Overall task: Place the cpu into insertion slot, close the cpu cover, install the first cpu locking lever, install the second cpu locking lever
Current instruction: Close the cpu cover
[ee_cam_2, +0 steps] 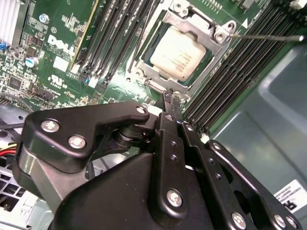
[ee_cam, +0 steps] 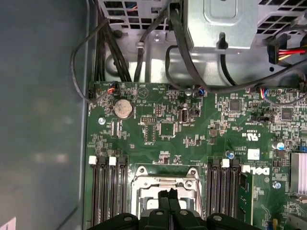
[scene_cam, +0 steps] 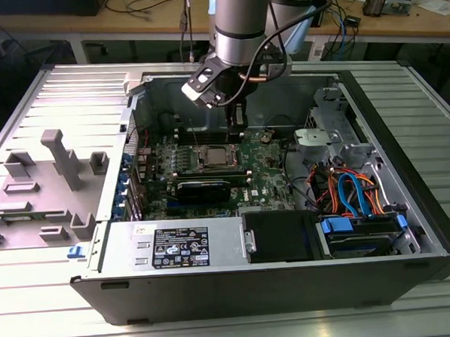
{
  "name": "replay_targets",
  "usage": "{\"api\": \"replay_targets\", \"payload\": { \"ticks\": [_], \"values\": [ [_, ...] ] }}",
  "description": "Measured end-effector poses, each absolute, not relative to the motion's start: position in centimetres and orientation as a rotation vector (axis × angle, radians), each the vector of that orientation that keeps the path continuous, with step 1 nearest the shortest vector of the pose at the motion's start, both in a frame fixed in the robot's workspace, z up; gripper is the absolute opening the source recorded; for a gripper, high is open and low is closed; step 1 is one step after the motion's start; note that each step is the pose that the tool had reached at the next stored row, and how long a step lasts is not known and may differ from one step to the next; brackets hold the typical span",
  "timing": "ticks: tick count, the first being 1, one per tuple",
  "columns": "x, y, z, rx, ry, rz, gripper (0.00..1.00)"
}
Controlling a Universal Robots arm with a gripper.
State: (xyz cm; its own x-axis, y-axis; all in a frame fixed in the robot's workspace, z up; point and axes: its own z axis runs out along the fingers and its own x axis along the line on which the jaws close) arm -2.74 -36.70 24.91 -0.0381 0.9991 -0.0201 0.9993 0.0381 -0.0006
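Tool (scene_cam: 238,127) hangs from the arm inside an open computer case (scene_cam: 427,203) that lies on the ribbed counter (scene_cam: 35,299). In the exterior view its tip is just beside the cpu (scene_cam: 213,157) on the green motherboard (scene_cam: 270,174).

In the first wrist view the two fingertips are pressed together over the metal rim of the insertion slot (ee_cam: 139,182), between banks of memory slots (ee_cam: 108,191).

In the second wrist view nothing shows between the fingers, and they hover at the socket's edge. The cpu sits in the socket, with the cpu cover (ee_cam_2: 196,20) lying flat around it (a thin wire lever (ee_cam_2: 268,36) juts out sideways).
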Motion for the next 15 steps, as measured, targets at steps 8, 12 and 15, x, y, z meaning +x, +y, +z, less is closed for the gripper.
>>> {"api": "replay_targets", "payload": {
  "ticks": [8,12,15],
  "values": [
    [-3.00,-36.70,24.87,2.160,2.262,-0.022,0.11],
    [-3.00,-36.70,24.88,2.160,2.262,-0.022,0.11],
    [-3.00,-36.70,24.87,2.160,2.262,-0.022,0.11]
  ]
}}
